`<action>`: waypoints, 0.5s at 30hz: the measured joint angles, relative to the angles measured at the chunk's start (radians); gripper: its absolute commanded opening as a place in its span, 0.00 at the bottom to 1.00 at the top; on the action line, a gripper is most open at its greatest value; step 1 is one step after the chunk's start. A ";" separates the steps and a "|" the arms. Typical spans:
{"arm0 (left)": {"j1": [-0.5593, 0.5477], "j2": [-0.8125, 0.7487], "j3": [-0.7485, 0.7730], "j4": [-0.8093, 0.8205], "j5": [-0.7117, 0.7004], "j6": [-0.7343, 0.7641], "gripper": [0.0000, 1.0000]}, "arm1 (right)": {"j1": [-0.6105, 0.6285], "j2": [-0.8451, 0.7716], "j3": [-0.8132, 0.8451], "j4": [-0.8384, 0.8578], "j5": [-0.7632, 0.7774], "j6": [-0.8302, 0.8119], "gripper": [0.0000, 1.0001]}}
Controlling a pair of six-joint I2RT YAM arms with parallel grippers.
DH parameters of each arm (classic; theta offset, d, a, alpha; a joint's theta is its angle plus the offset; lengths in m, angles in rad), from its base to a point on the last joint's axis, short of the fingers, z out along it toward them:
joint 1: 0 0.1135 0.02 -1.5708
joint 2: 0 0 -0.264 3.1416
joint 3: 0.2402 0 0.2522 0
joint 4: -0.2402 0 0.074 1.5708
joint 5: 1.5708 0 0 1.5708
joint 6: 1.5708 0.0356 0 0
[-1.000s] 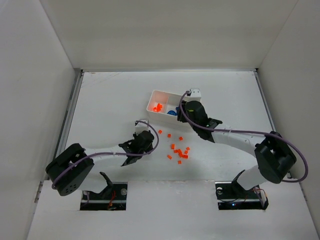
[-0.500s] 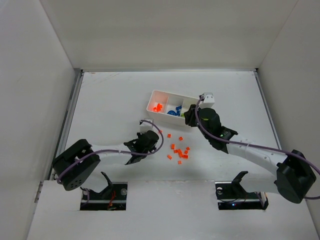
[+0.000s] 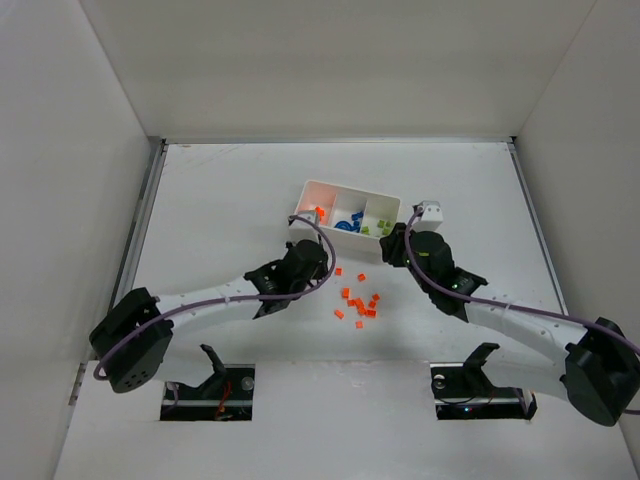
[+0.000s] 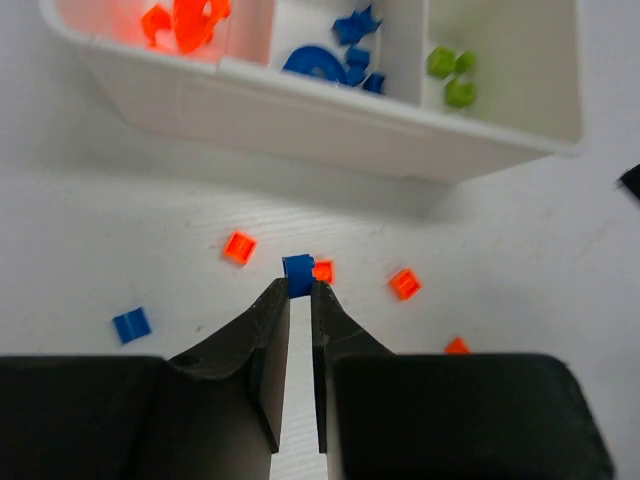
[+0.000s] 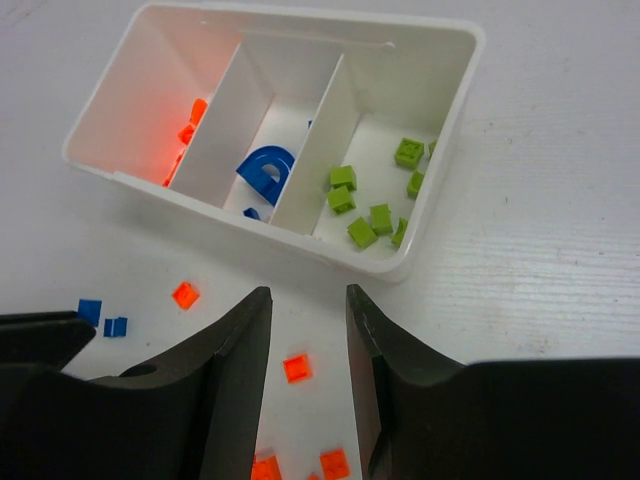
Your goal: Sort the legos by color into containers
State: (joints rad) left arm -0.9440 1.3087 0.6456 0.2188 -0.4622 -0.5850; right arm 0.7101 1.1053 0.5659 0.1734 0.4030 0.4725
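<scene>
The white tray (image 3: 298, 207) is set on the white table (image 3: 210, 190), which is bounded by upright white walls (image 3: 70, 150) on its left, far and right sides. Wide stretches of table surface are seen between the tray and each of those walls. The strip on the near side of the tray is taken up by scattered pieces and by both grippers.

The tray is divided by thin partitions into three compartments. In the left one, orange-red pieces (image 4: 185, 18) are heaped, too bunched to be counted. In the middle one, blue pieces (image 4: 318, 64) are gathered: one large arched piece and a few small ones. In the right one, yellow-green cubes (image 5: 345, 188) are spread, and at least seven can be counted from the right wrist view.

About a dozen loose orange-red cubes (image 3: 358, 305) are scattered on the near side of the tray, apart from its wall. One loose blue cube (image 4: 131, 325) is seen lying to the left of them.

The left gripper (image 4: 298, 300) is clamped on a small blue cube (image 4: 297, 274), pinched at the very fingertips just short of the tray's near wall. It is lifted off the table. The right gripper (image 5: 307, 300) is held with its jaws apart and nothing gripped, near the tray's right near corner.
</scene>
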 measured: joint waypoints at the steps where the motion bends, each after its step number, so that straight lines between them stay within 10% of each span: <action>1: 0.009 0.007 0.026 0.004 0.011 0.001 0.08 | -0.005 -0.003 -0.003 0.001 0.000 0.003 0.41; 15: 0.174 0.460 0.473 0.076 0.184 0.044 0.30 | -0.015 -0.012 -0.036 0.024 -0.011 0.026 0.40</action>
State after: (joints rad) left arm -0.7696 1.7683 1.1183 0.2943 -0.2783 -0.5407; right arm 0.6949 1.0935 0.5297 0.1974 0.3920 0.4980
